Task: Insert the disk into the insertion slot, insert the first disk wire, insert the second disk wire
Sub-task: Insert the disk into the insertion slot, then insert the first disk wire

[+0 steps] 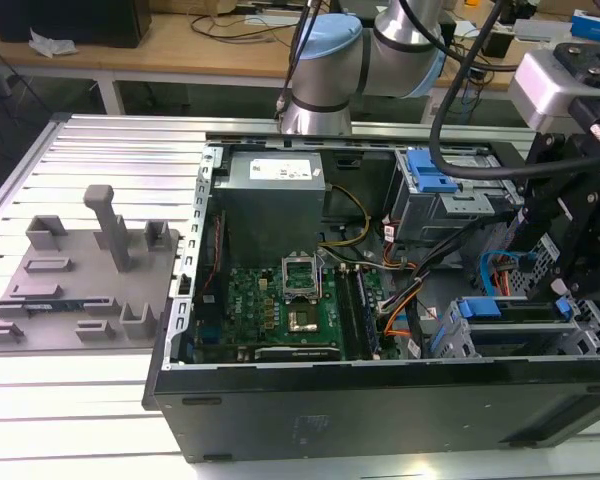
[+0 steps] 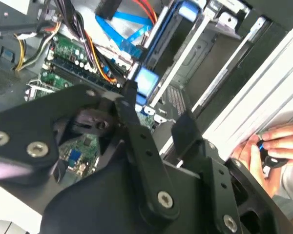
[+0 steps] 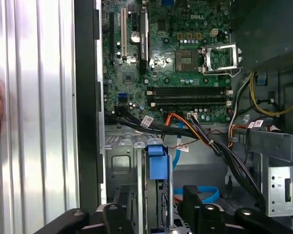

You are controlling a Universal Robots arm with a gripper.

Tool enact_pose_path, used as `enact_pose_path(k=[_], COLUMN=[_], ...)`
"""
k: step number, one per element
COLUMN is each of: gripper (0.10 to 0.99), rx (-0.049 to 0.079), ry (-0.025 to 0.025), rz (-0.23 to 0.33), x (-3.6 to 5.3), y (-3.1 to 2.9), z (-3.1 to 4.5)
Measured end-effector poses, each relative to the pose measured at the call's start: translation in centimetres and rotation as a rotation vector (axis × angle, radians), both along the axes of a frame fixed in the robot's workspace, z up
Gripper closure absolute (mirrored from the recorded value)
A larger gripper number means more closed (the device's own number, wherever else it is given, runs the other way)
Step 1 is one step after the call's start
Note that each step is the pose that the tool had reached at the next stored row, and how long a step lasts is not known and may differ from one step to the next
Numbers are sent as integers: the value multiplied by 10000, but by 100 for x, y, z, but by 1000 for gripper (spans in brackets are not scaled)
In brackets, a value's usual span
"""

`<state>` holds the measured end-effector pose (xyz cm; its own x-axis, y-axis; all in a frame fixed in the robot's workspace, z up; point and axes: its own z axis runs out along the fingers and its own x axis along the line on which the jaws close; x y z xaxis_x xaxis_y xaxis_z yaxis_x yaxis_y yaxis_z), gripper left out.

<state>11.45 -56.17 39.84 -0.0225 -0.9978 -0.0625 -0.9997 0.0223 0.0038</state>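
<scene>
While wide open, tool [image 3: 156, 204] astride the disk [image 3: 156, 163] in the insertion slot [image 3: 119, 163].

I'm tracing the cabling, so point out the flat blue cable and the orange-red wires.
flat blue cable [image 2: 120, 24], second wrist view, its flat middle.
orange-red wires [image 3: 175, 117], first wrist view, their arched bend.

**Silver arm, pale blue caps, black end effector**

The arm [image 1: 400, 30] is made of silver-grey tubes with rounded pale blue joint caps [image 1: 325, 40]. Thick black cables [image 1: 442, 110] loop off it. A light grey housing [image 1: 550, 85] sits at the wrist. The end effector [image 2: 158, 114] is matte black, with flat angular link bars [image 2: 144, 146], two blocky fingers [image 2: 185, 127] and round silver screws [image 2: 164, 198] at the pivots.
</scene>
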Motion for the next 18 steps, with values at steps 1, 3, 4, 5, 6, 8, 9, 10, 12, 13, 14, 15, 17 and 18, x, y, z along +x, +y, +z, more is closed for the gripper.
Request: enact_pose_path(k=[1,3,4,5,6,8,9,10,12,13,14,15,17,18], gripper=[525,525,525,525,525,525,525,525,525,525,525,525,525,525], rx=[1,0,0,0,0,0,0,-1,0,0,0,0,-1,-26], ry=[0,0,0,0,0,0,0,0,0,0,0,0,0,1], rz=[0,1,2,3,6,10,12,12,15,16,17,18,19,19], x=[0,0,0,0,0,0,0,0,0,0,0,0,0,0], y=[0,0,0,0,1,2,2,2,3,3,3,3,4,9], z=[0,0,0,-1,-1,0,-1,0,-1,-1,0,-1,0,-1])
